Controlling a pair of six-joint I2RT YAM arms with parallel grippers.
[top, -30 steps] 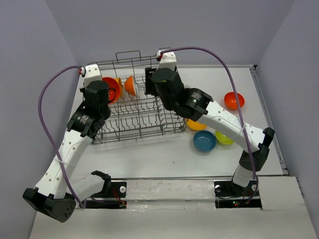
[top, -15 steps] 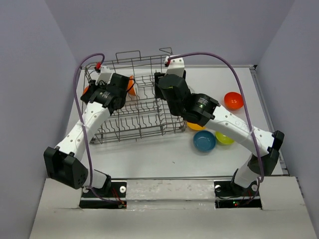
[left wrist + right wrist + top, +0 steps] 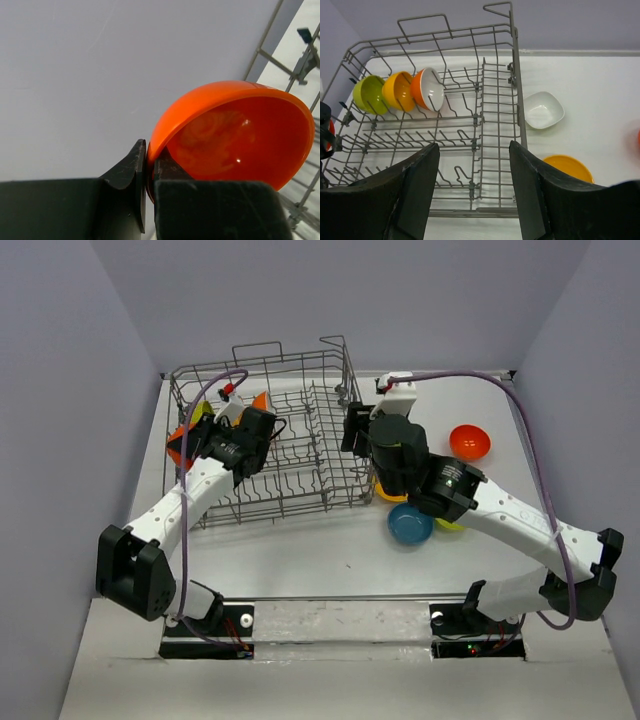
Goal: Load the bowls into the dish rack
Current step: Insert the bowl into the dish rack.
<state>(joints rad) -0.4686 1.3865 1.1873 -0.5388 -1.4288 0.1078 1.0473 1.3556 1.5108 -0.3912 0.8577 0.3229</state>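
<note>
Three bowls [image 3: 397, 91] on edge in dish rack [image 3: 492, 107]

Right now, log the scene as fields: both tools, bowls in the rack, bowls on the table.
left tool: shut on rim of held red bowl
right tool: open, empty, above rack
in rack: green bowl, racked yellow bowl, orange-white bowl, on edge, side by side
on table, at least: white bowl, loose yellow bowl, teal bowl, far red bowl
</note>
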